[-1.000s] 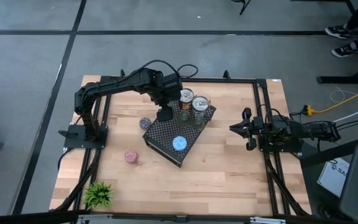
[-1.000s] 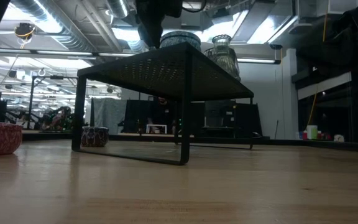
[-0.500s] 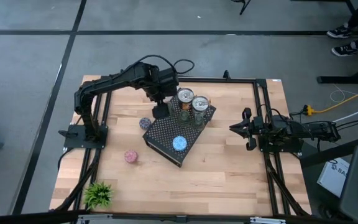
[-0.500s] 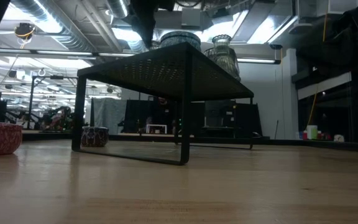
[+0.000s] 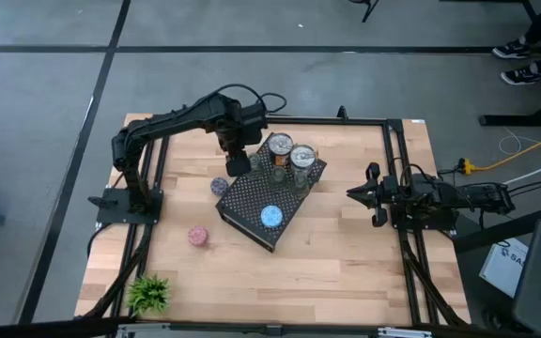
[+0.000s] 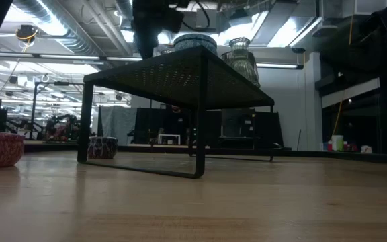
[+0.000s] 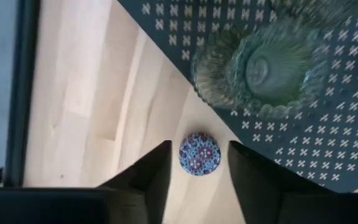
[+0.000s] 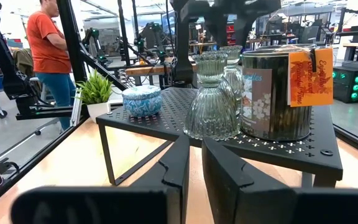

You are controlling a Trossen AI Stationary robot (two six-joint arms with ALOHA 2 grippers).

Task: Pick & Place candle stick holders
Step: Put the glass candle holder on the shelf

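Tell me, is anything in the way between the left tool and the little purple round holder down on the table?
Nothing visible is. In the left wrist view the purple round holder lies on bare wood, framed between the left tool fingers, beside the black perforated stand. The green glass holder sits on the stand, off to the side.

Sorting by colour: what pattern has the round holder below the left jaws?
Blue-and-purple speckled mosaic, clearest in the left wrist view.

Upright holders [image 5: 287,158] on black rack [image 5: 252,211]; purple [image 5: 219,186], pink [image 5: 197,236] on table.
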